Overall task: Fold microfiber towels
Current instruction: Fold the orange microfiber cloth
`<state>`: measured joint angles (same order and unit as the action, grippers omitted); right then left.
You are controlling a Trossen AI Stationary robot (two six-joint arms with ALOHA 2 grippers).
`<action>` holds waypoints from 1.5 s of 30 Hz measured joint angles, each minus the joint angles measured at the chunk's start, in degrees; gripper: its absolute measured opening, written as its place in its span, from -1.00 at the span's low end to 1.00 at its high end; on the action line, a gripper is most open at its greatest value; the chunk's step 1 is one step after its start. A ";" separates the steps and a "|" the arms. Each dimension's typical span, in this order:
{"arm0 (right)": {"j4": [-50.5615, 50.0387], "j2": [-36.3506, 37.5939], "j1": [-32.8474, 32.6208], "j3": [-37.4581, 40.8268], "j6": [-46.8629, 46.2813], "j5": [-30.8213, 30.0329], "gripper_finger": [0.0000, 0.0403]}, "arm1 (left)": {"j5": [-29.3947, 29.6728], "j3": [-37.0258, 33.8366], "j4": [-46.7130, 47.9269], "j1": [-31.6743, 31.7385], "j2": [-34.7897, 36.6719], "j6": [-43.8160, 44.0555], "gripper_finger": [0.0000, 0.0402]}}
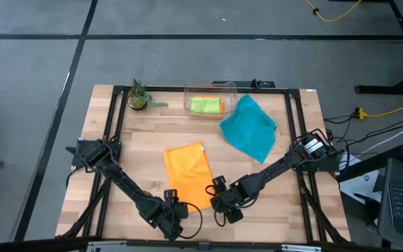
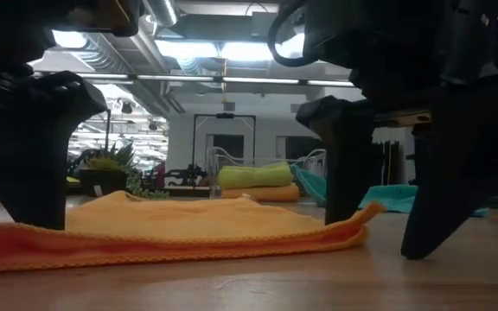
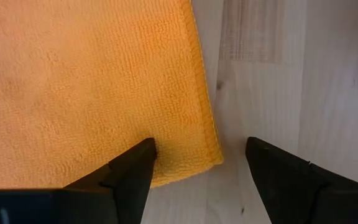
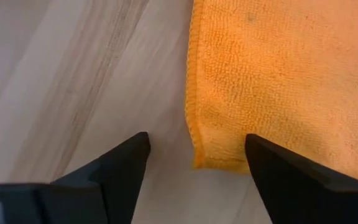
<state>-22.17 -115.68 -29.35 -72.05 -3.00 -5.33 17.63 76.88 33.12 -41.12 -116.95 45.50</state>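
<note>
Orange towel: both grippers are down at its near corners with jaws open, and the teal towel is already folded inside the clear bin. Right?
Not quite. The teal towel lies loose on the table beside the clear bin, as the high view shows; the bin holds a green towel and an orange one. The rest stands: the left gripper and right gripper straddle the orange towel's near corners, jaws open.

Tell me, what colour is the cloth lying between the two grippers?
Orange cloth, plain with no pattern; the left wrist view shows it best.

Two black jointed arms, looped black cables, white label on right arm.
</note>
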 joint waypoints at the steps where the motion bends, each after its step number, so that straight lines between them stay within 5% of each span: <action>1: -0.02 0.00 0.11 0.00 -0.65 0.22 0.30 | -0.04 0.00 -0.04 0.00 0.00 -0.68 0.25; 24: 0.22 -0.15 0.81 0.04 -4.15 0.89 -0.31 | 0.76 -0.07 0.04 -0.02 -0.11 -4.09 0.16; 39: -0.22 -0.17 0.83 0.07 -7.30 0.67 -0.53 | 0.99 -0.11 -0.32 0.07 -0.13 -4.07 -0.44; 45: -0.31 -0.17 0.38 0.07 -9.32 0.47 -0.79 | 1.41 -0.16 -1.57 0.14 -0.20 -3.89 -0.83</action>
<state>-22.49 -115.85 -28.96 -71.99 -12.32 -4.86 19.04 76.72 31.56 -40.98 -117.14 41.61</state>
